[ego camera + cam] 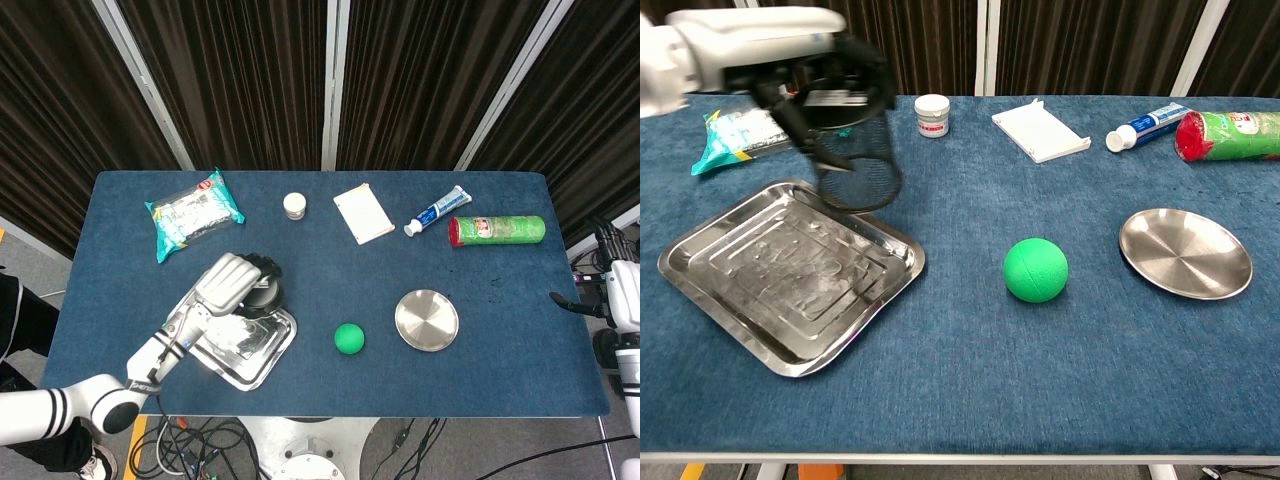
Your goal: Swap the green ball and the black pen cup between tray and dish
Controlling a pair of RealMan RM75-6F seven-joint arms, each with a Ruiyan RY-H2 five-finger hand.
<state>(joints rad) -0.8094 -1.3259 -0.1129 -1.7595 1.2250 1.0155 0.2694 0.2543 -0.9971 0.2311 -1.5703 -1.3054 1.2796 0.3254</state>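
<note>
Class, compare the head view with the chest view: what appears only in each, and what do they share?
Only the head view shows the whole tabletop from above, the curtains behind it, the left forearm, and part of the right arm at the far right edge; the right hand is visible there too.

Only the chest view shows from the side that the left hand holds the pen cup tilted above the tray's far corner.

Both show the ball on the table and the dish with nothing on it.
</note>
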